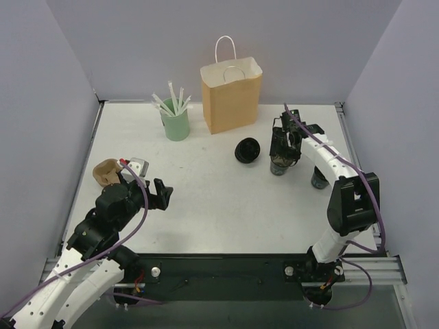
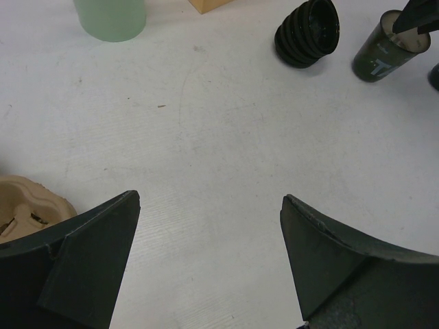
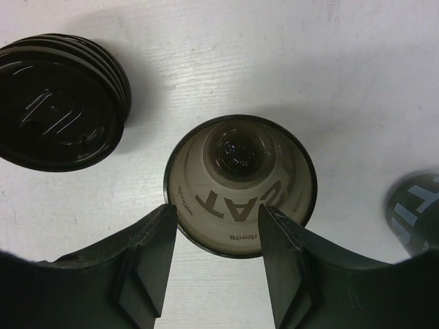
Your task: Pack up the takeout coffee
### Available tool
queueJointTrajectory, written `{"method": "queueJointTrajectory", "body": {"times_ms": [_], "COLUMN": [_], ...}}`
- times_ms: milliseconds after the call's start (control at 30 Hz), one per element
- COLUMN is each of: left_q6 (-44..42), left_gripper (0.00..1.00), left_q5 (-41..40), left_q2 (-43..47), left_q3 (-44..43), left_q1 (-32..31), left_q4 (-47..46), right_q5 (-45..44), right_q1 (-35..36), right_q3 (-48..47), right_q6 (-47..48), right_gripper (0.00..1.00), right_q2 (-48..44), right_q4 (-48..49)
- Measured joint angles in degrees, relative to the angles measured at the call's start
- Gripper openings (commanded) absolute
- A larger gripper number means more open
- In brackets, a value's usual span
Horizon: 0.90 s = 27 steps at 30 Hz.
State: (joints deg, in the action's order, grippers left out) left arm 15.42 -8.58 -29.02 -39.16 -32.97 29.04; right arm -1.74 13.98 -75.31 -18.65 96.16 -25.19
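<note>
At the near edge of a white table (image 1: 206, 212), shows two robot arms bolted side by side. Finds the left gripper (image 2: 209, 202) well above bare tabletop at near left, jaws spread wide with nothing between them. Places a brown pulp cup carrier (image 1: 106, 171) just beside it, toward the left wall, resting on the table. Traces the right arm up the right side and inward toward mid-table. Puts a second dark cup (image 1: 319, 179) upright close beside that arm.

Sets the right gripper (image 3: 216, 212) pointing down over the takeout cup (image 3: 240, 181): small, dark, tapered, with pale lettering, upright on the table right of centre, open-topped with no lid on. Shows the jaws about half apart, the two fingertips (image 3: 154, 247) overlapping the cup's near rim in the wrist view. Cannot tell whether they press the cup or only hover at it.

Lays a stack of black lids (image 1: 247, 150) just left of that cup, near but not touching. Stands a mint-green cup (image 1: 175, 125) of white straws (image 1: 171, 101) farther back, left of centre. Ends near the far wall with a brown paper bag (image 1: 231, 96), upright, white handles raised, mouth open, behind the lids and apart from the takeout cup.
</note>
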Motion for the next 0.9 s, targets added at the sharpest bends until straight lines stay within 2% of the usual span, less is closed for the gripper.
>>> {"method": "queueJointTrajectory", "body": {"times_ms": [200, 300, 333, 500, 533, 633, 800, 900], "left_q6": [0.0, 0.0, 0.0, 0.0, 0.0, -0.02, 0.0, 0.0], "left_gripper": [0.94, 0.94, 0.94, 0.94, 0.94, 0.94, 0.94, 0.93], "left_q5": [0.04, 0.04, 0.04, 0.04, 0.04, 0.04, -0.07, -0.76], "left_q2": [-0.24, -0.48, -0.52, -0.57, -0.59, -0.59, -0.59, -0.74], "left_q3": [0.0, 0.0, 0.0, 0.0, 0.0, 0.0, 0.0, -0.15], "left_q1": [0.0, 0.0, 0.0, 0.0, 0.0, 0.0, 0.0, 0.0], "left_q4": [0.0, 0.0, 0.0, 0.0, 0.0, 0.0, 0.02, 0.37], "right_q5": [0.98, 1.95, 2.03, 1.7, 1.36, -0.26, -2.71, -3.5], "right_q1": [0.83, 1.36, 1.53, 2.71, 3.21, 4.81, 9.2, 15.43], "right_q3": [-1.86, -2.58, -2.95, -4.17, -4.31, -4.31, -3.41, -3.08], "right_q6": [2.29, 3.32, 3.65, 5.4, 5.73, 6.73, 7.17, 6.51], "right_gripper": [0.51, 0.46, 0.38, 0.2, 0.12, 0.04, 0.03, 0.03], "right_q2": [2.73, 4.33, 5.01, 7.52, 7.76, 7.65, 5.01, 1.64], "right_q4": [-0.5, -1.2, -1.51, -3.19, -3.61, -4.59, -6.49, -7.5]}}
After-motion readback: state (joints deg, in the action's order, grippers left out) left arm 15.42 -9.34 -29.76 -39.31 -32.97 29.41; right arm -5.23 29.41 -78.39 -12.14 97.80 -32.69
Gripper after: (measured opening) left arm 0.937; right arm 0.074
